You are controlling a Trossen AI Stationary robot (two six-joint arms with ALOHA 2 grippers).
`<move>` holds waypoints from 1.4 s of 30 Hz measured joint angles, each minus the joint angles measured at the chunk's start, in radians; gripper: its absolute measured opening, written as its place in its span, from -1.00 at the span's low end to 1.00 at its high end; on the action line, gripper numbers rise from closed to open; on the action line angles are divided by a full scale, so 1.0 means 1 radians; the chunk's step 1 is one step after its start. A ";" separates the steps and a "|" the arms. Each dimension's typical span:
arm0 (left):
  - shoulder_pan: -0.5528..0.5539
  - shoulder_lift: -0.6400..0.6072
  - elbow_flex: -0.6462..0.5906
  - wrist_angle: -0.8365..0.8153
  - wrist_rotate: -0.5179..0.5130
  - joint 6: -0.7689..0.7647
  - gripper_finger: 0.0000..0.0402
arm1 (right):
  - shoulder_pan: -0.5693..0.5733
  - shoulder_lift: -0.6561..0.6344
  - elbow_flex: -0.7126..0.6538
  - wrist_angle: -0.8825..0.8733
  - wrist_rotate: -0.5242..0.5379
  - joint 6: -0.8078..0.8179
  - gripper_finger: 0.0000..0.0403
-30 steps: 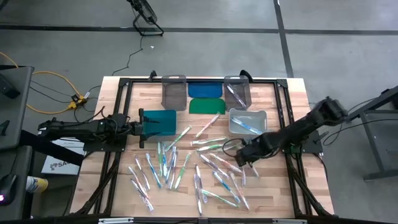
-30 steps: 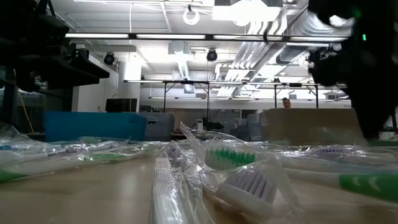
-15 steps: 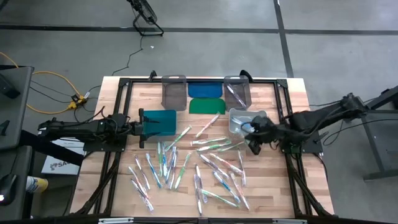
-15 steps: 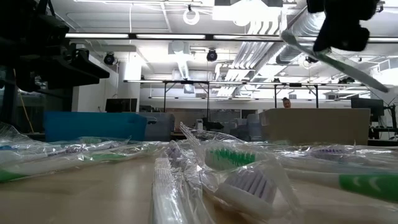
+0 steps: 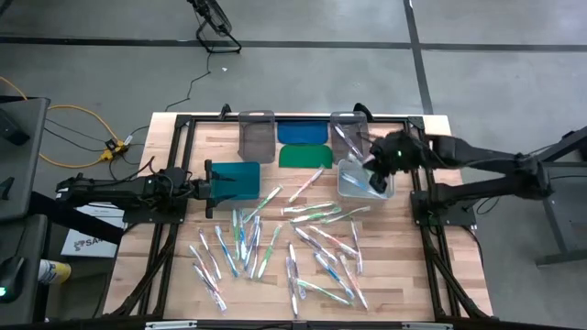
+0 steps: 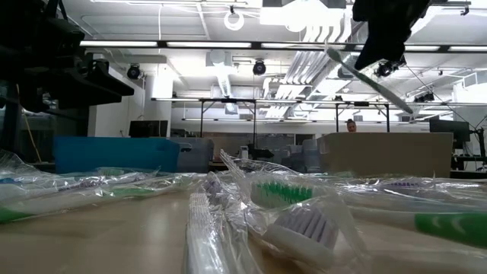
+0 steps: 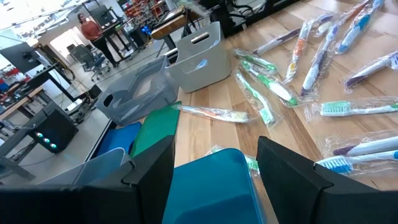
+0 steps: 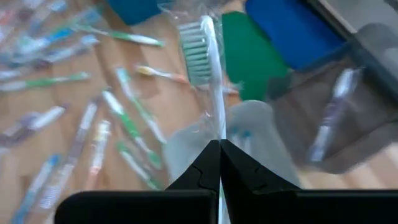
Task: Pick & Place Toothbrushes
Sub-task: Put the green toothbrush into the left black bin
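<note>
1. Our right gripper (image 5: 383, 163) hangs over the clear bin (image 5: 353, 187) near the table's right side, its fingers (image 8: 208, 163) pressed together on a wrapped toothbrush (image 8: 208, 68) with green bristles.
2. From the right wrist, that brush sticks straight out past the fingertips, head farthest from them, with the clear bin below it.
3. In the low view the same brush (image 6: 370, 79) hangs tilted in the air under the gripper (image 6: 378, 47), clear of the table.
4. Our left gripper (image 5: 213, 181) sits at the table's left side with its fingers (image 7: 149, 171) spread around the near end of the teal bin (image 5: 237, 178); we cannot tell whether they touch its walls.
5. The other toothbrushes (image 5: 275, 243) lie scattered in their wrappers across the middle and front of the table (image 5: 183, 275).
6. A few brushes already lie in the clear bin, and one (image 5: 347, 139) lies in the grey bin (image 5: 356, 128) behind it.
7. A second grey bin (image 5: 256, 136) stands at the back left, with a blue lid (image 5: 304, 132) and a green lid (image 5: 304, 155) between the two grey bins.
</note>
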 joint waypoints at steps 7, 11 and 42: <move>0.000 0.000 0.000 0.000 0.000 0.000 0.09 | -0.219 0.028 0.057 -0.041 0.001 -0.195 -0.99; 0.000 0.000 0.000 0.000 0.000 0.000 0.09 | -0.321 0.026 0.079 -0.044 0.031 -0.282 -0.99; 0.000 0.000 0.000 0.000 0.000 0.000 0.09 | -0.421 0.173 0.086 0.199 -0.283 -0.434 -0.99</move>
